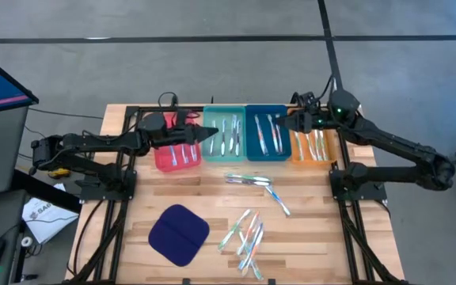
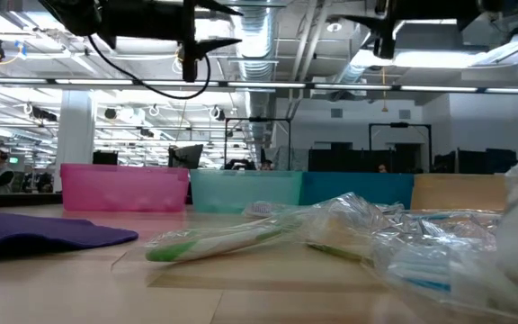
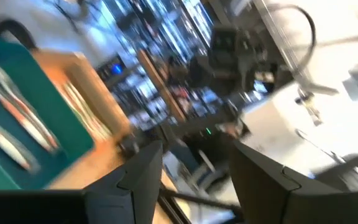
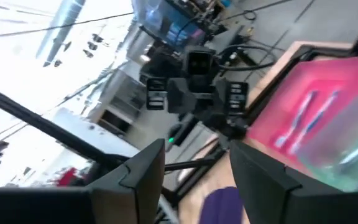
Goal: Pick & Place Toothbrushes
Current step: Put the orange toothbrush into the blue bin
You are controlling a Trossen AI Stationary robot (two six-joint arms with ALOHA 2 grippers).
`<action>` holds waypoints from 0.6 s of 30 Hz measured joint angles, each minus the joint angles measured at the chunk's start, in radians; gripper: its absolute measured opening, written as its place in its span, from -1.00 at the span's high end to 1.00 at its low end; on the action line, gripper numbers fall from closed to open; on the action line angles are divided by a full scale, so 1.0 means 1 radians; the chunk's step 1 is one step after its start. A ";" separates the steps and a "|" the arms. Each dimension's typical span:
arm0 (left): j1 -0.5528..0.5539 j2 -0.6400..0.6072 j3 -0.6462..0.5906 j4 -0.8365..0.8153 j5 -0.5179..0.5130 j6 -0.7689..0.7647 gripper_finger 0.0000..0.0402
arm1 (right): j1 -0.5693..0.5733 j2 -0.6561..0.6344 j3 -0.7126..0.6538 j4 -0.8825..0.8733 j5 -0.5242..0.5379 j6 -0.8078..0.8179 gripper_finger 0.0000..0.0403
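A: What lies nearest on the table [image 1: 315, 237]?

B: On the high view's dial, the dark blue pad [image 1: 179, 234] sits at 7 o'clock. A loose cluster of toothbrushes [image 1: 246, 237] lies at 5 o'clock, well apart from the pad. In the low view these look wrapped in clear film, and one has a green end.

A: And toward the middle?

B: Two more toothbrushes lie side by side just past the centre. Another lies at an angle near them, toward 3 o'clock.

A: Then the trays?

B: There are four in a row along the far side. From 10 to 2 o'clock they run red tray [image 1: 165, 158], teal tray [image 1: 212, 150], blue tray [image 1: 252, 146] and orange tray [image 1: 298, 150]. Each tray holds a few toothbrushes.

A: Where are the arms?

B: The left gripper [image 1: 212, 133] hangs above the edge where red meets teal and points toward 3 o'clock. Its fingers [image 3: 135, 180] stand apart with nothing between them. The right gripper [image 1: 280, 123] hovers over the far end of the blue tray, beside the orange one, and points toward 9 o'clock. Its fingers [image 4: 138, 174] are also parted and hold nothing.
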 joint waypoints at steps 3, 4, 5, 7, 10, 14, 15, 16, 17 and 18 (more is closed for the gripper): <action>0.000 0.000 0.000 0.000 0.124 -0.042 0.12 | 0.040 0.001 0.000 0.002 0.058 0.052 0.15; 0.000 0.000 0.000 0.000 0.171 -0.050 0.12 | 0.054 0.001 0.000 0.001 0.079 0.067 0.16; 0.000 0.000 0.000 0.000 0.221 -0.067 0.12 | 0.068 0.001 0.000 0.002 0.093 0.084 0.17; 0.000 0.000 0.000 -0.001 0.321 -0.094 0.12 | 0.096 0.000 0.000 0.002 0.112 0.123 0.18; -0.012 0.000 0.000 -0.002 0.460 -0.132 0.12 | 0.156 0.006 0.000 0.003 0.147 0.157 0.21; -0.058 0.000 0.000 -0.004 0.585 -0.156 0.12 | 0.270 0.035 0.000 -0.001 0.233 0.168 0.24; -0.076 0.000 0.000 -0.005 0.603 -0.151 0.12 | 0.301 0.044 0.000 0.001 0.249 0.167 0.25; -0.096 0.000 0.000 -0.005 0.616 -0.141 0.12 | 0.329 0.059 0.000 0.005 0.260 0.165 0.26; -0.116 0.000 0.000 -0.006 0.620 -0.123 0.12 | 0.355 0.077 0.000 0.005 0.270 0.163 0.27; -0.135 0.000 0.000 -0.006 0.621 -0.109 0.12 | 0.379 0.097 0.000 0.000 0.282 0.164 0.28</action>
